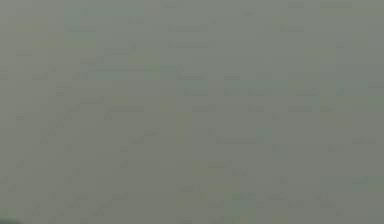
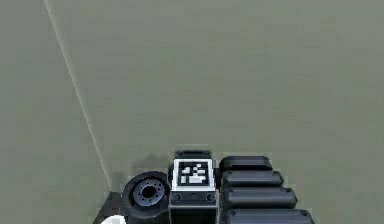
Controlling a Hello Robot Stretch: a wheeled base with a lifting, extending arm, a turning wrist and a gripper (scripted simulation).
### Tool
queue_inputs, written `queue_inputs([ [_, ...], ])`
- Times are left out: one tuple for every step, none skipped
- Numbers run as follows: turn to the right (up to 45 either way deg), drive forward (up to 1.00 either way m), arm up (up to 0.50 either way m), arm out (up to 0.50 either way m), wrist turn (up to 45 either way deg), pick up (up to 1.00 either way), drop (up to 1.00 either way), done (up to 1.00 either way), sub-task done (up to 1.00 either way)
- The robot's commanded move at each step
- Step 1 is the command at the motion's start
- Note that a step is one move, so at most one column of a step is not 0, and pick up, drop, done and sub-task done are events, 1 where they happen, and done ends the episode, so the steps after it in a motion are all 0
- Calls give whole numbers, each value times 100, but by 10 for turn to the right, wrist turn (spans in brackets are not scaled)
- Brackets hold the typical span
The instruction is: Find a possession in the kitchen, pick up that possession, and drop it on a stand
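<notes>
Possession: whether near gripper (image 2: 148, 193), cannot tell.

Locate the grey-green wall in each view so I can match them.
Forward view: the wall lies straight ahead, across the middle and out to both sides.
Arm side view: the wall rises above the arm's marker square, with a pale seam slanting down at the left.
Shared landmark: the same plain grey-green wall surface.

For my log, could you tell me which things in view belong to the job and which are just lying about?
Job: end effector (load cannot be told); arm; its white marker square.
Just lying about: bare wall.
</notes>
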Motion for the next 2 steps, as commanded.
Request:
queue_inputs([
  [0, 0, 0, 36, 0, 0, 0, 0, 0],
  [0, 0, 0, 0, 390, 0, 0, 0, 0],
])
